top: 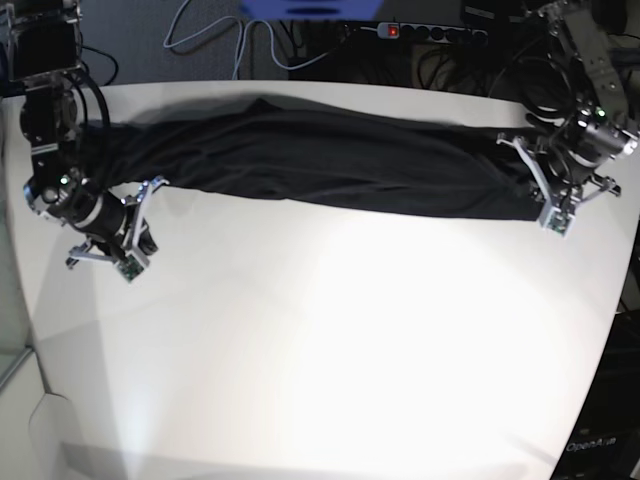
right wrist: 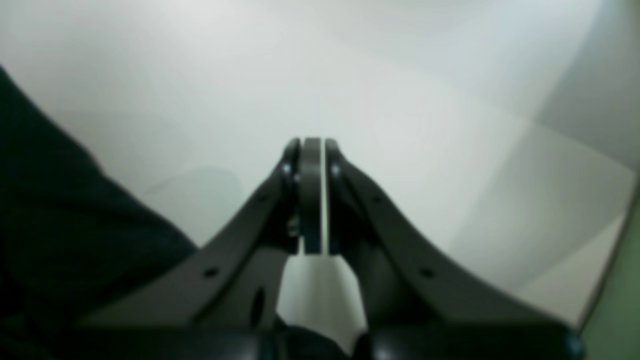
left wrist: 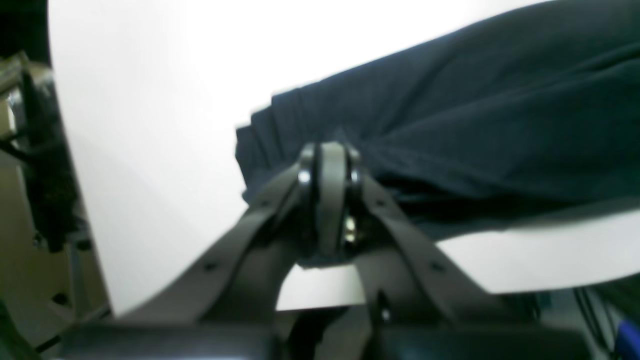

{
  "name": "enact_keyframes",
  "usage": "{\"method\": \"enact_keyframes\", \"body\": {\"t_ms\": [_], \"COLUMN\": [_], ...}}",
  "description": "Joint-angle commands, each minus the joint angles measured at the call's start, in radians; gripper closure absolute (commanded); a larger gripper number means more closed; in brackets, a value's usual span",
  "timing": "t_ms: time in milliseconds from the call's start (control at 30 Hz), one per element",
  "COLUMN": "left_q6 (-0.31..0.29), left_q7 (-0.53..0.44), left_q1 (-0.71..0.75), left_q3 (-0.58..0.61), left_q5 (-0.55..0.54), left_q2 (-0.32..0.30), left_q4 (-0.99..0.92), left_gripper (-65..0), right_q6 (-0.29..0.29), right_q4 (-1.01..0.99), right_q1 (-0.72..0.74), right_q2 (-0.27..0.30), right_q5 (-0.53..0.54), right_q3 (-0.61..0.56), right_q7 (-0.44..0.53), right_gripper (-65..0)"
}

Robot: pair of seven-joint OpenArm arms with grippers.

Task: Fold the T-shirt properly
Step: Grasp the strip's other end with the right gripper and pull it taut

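T-shirt [top: 330, 165] fabric lies as a long dark band across the far half of your white table [top: 330, 340], bunched lengthwise and running almost the full width between your two claws. Starting at the left of the base view, your right gripper [top: 150, 200] sits just off the near edge of that band's end; the cloth is beside it and slightly beyond it, toward the arm's own side. From the right wrist camera you see this claw's jaws pressed together, pad to pad, with only bare table ahead of the tips and the black cloth [right wrist: 65, 210] lying off to its left, so it is closed and holds nothing you can see. Moving across, the middle of the garment rests flat on the table with soft lengthwise folds, well apart from both claws. At the right of the base view, your left gripper [top: 530, 170] hovers above the other end of the band. From the left wrist camera its jaws are closed tight, and dark fabric [left wrist: 450, 115] spreads ahead of the tips and to their right, with no cloth showing between the pads, so it is not pinching the shirt at that end. Beyond the table's far edge you see a power strip [top: 430, 32].
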Motion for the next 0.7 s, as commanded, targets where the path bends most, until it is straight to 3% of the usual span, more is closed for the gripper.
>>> {"method": "enact_keyframes", "body": {"t_ms": [0,100,200,400,500,667], "left_q6": [0.005,0.005,0.005,0.005,0.005,0.005], "left_q7": [-0.016,-0.020,-0.025,-0.025,-0.025,-0.025], "left_q1": [-0.007,-0.009,-0.012,-0.041,-0.056,-0.056], "left_q3": [-0.005,-0.005,-0.003,0.005,0.005,0.034], "left_q5": [-0.005,-0.005,-0.004,0.055,0.104,0.114], "left_q2": [-0.015,-0.017,-0.017,-0.011,-0.006,-0.008], "left_q4": [-0.008,-0.065,-0.087,-0.107,-0.120,-0.122], "left_gripper": [-1.2,-1.2,-1.2,-1.2,-1.2,-1.2], "right_q6": [-0.005,-0.005,-0.006,-0.005,0.001,0.123], "right_q4": [0.018,0.018,0.020,0.118,0.179,0.261], "right_q1": [0.002,-0.043,-0.081,-0.168,-0.193,-0.211], "right_q2": [0.016,0.022,-0.008,-0.125,-0.177,-0.223], "right_q5": [0.009,-0.020,-0.138,-0.413,-0.454,-0.454], "right_q3": [0.008,0.009,0.011,0.052,0.108,0.207], "right_q7": [0.032,0.064,0.106,0.164,0.192,0.184], "right_gripper": [-0.6,-0.6,-0.6,-0.6,-0.6,-0.6]}}
